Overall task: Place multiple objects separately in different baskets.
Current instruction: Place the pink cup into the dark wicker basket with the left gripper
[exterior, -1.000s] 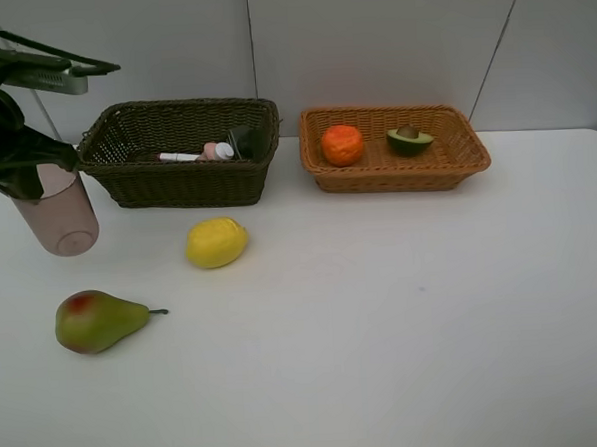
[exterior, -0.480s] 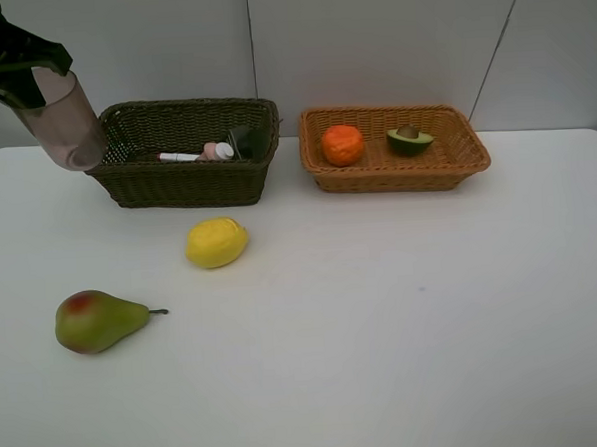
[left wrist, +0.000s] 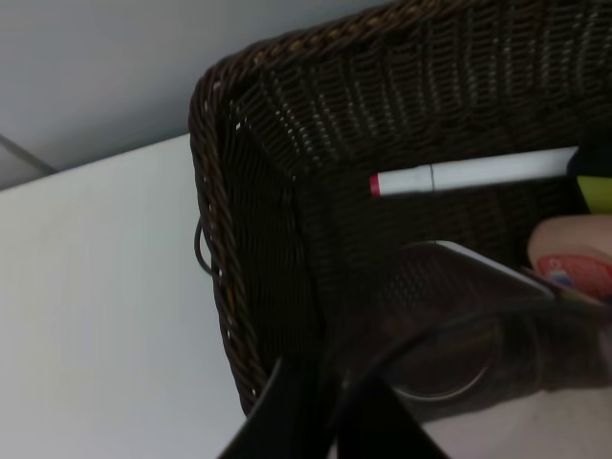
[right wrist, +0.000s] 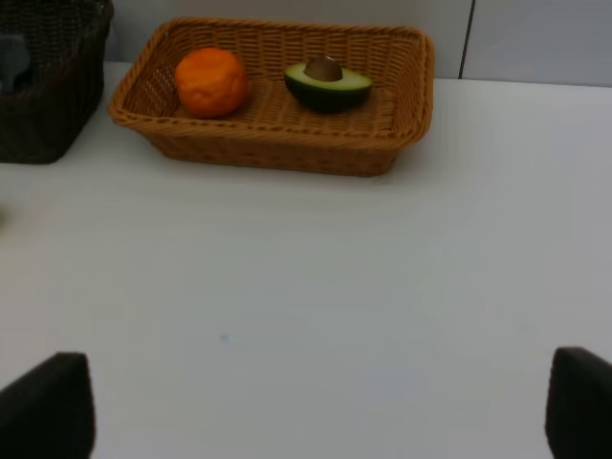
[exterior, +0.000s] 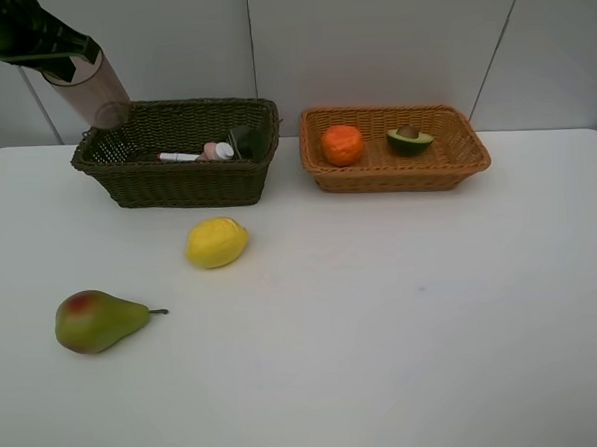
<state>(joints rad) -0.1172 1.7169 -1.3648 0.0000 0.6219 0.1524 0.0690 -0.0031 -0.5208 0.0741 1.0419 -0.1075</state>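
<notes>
- Two baskets are standing: dark brown basket [exterior: 181, 185], orange-tan basket [exterior: 396, 175].
- Four fruits are lying: pear [exterior: 95, 321], lemon [exterior: 216, 242], orange [exterior: 342, 144], avocado half [exterior: 409, 140].
- Two bottles are lying: pink bottle [exterior: 215, 151], dark pump bottle [exterior: 246, 141].
- One cup [exterior: 96, 89] and one marker [exterior: 178, 157] are showing.

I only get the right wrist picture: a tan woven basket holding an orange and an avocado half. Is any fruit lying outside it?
Observer: Yes, a yellow lemon and a green-red pear lie on the white table, in front of the dark brown woven basket.
Visitor: What is in that dark one?
Observer: A white marker and a pink bottle, at least.
Visitor: And the other arm?
Observer: The left arm's fingers hold a translucent pinkish cup, tilted, above that basket's left end.
</notes>
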